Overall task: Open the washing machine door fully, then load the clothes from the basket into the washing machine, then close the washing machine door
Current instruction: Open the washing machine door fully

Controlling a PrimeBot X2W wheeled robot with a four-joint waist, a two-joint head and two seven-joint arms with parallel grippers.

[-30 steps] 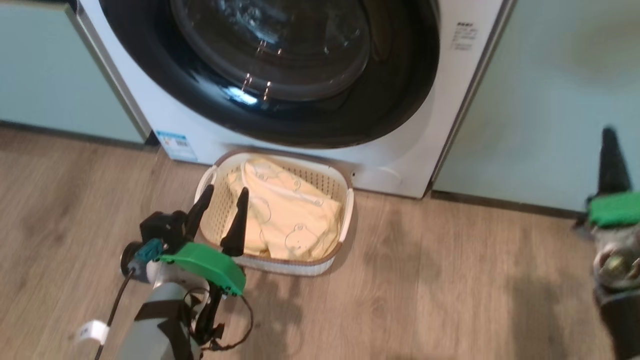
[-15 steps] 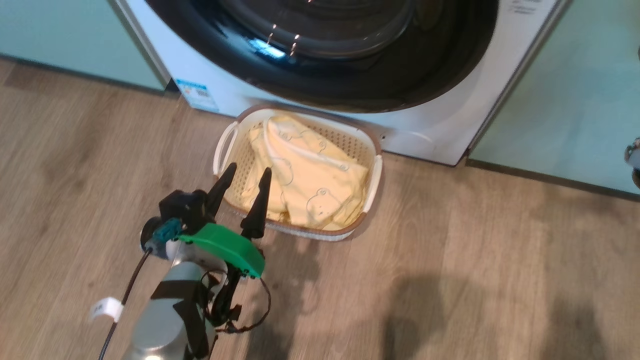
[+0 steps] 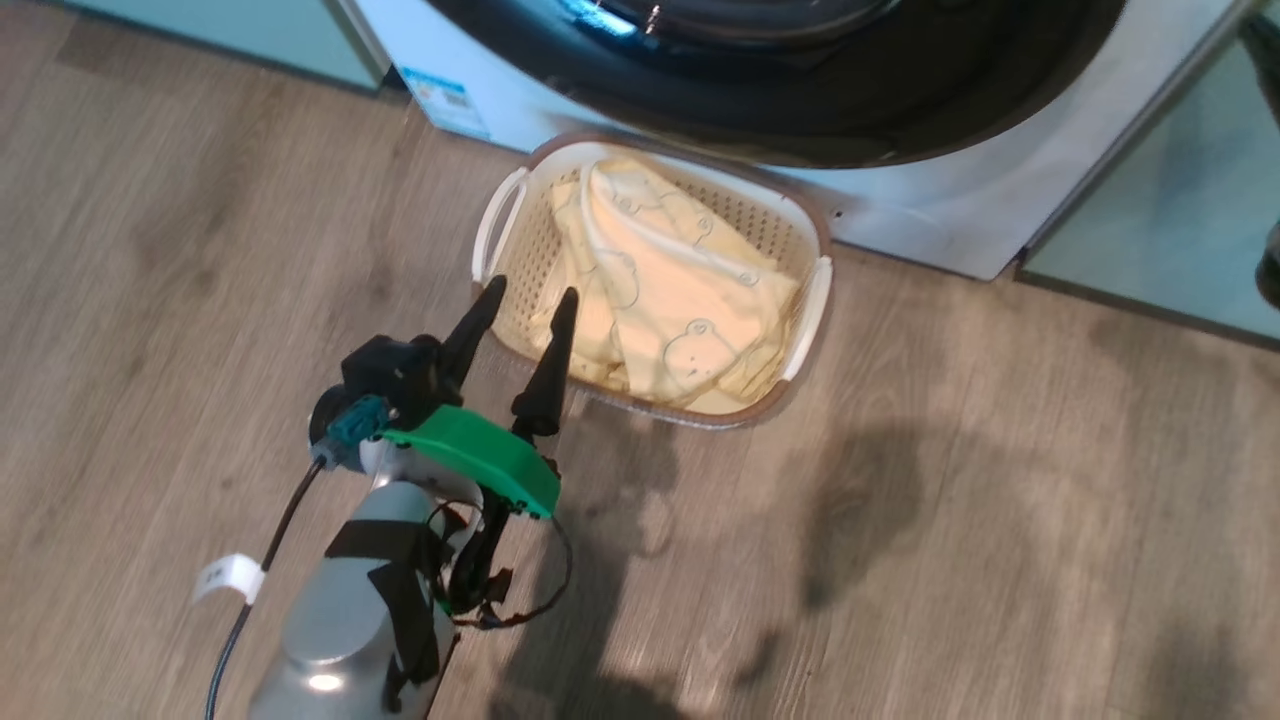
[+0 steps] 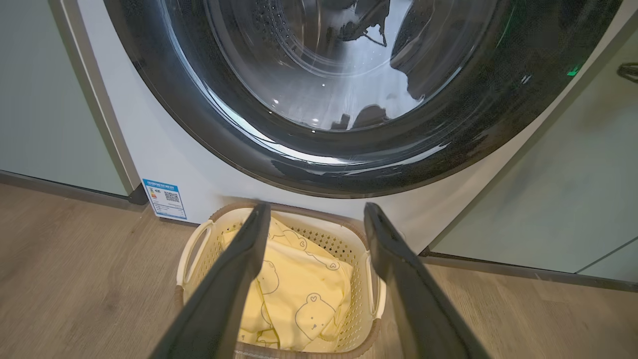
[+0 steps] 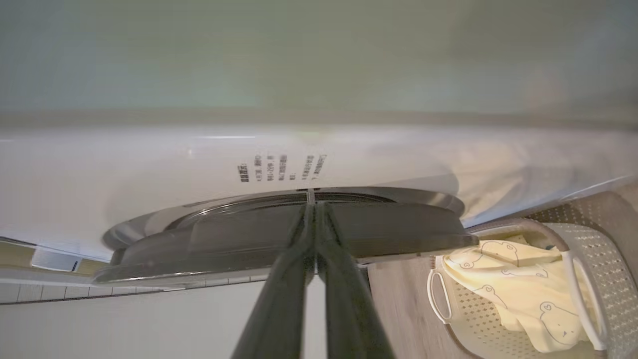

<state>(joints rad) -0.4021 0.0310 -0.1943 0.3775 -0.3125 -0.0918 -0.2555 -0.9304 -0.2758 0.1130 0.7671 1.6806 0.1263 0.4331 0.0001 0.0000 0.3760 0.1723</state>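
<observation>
Basket [image 3: 497, 226] holding clothes [image 3: 680, 300] sits on floor [image 3: 1000, 560], just beside washing machine [image 3: 930, 210], below washing machine door [image 3: 800, 120]. Left claw [image 3: 532, 290] spread near basket's rim; right claw [image 5: 315, 209] pressed together, pointing at door edge.

We saw the wood-grain floor [image 3: 1000, 560] carrying the basket [image 3: 812, 300], which stood just in front of the washing machine [image 3: 950, 210].

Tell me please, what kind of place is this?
Probably a home laundry corner: a front-loading washing machine stands between pale green cabinets, with a basket of clothes on the wood-look floor.
</observation>
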